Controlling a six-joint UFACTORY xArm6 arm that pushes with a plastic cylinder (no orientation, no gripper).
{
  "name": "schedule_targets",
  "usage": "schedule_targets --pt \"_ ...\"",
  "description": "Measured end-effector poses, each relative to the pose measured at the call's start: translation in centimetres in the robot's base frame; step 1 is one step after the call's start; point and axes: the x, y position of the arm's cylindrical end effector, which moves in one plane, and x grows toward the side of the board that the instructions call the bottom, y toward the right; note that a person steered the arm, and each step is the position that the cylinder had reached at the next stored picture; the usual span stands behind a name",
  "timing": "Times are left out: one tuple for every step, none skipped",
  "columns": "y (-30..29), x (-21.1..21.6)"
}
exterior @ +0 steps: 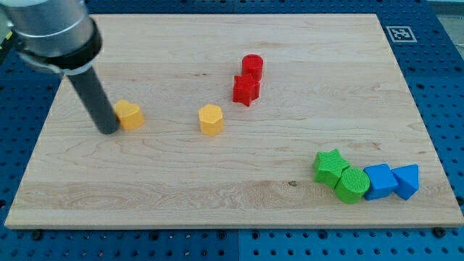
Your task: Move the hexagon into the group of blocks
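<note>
Mid-left of frame: my tip (109,131) is seen touching the left side of a yellow heart block (130,114). The yellow hexagon (211,119) stands upright near board centre, w/ no long axis discernible, well apart from the green/blue group (366,180) at lower right.

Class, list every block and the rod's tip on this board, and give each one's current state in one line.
my tip: on the board, touching the left yellow block's left side
left yellow block: against my tip
yellow hexagon: alone, mid-board
red cylinder and red star: touching
green star, green cylinder, blue cube, blue triangle: clustered in a row
</note>
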Motion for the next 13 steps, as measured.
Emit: schedule_targets --pt "3.5 -0.5" --pt "7.5 -0.5" --pt "11.8 -0.5" --pt "16.3 -0.5" --pt "20.5 -0.4" --pt "24.4 -0.4" --pt "28.6 -0.4" --pt "31.2 -0.9" --pt "32.8 -2.5" --pt "35.3 -2.5" --pt "37.3 -2.1" --pt "37.9 -1.4" --pt "37.7 -1.5"
